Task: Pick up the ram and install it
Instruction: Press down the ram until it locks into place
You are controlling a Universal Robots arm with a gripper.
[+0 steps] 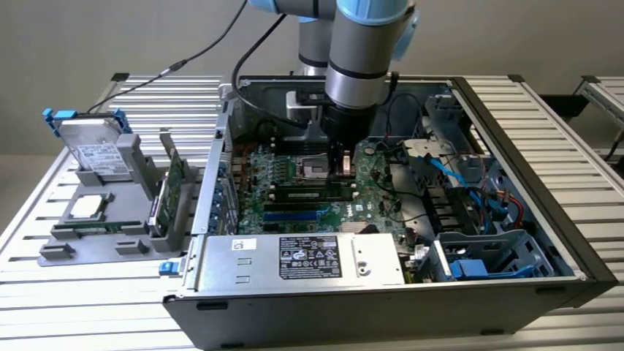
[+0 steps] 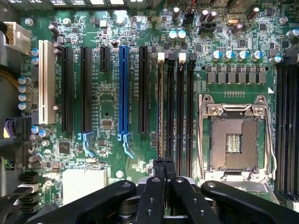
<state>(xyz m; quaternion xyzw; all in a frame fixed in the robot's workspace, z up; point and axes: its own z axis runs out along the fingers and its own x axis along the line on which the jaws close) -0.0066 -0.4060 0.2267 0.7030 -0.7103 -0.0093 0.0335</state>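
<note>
Hovering over the motherboard [image 1: 292,194] inside the open computer case [image 1: 546,219], beside the CPU socket [image 2: 232,140]: gripper [image 2: 164,169], fingers pressed together, clenched and grasping nothing visible. Seated lengthwise in a memory slot just under the fingertips: ram [image 2: 160,105]. Standing outside the case on a grey holder [image 1: 88,234]: hard drive [image 1: 95,153], expansion card [image 1: 174,191].

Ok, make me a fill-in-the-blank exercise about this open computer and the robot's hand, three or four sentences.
The hand over the motherboard has its fingers ___.
The long slot between the black ones is coloured ___.
The processor socket holds no chip: it is ___.
The hard drive stands on the grey holder, ___ the computer case.
Missing words: shut; blue; empty; outside.
</note>
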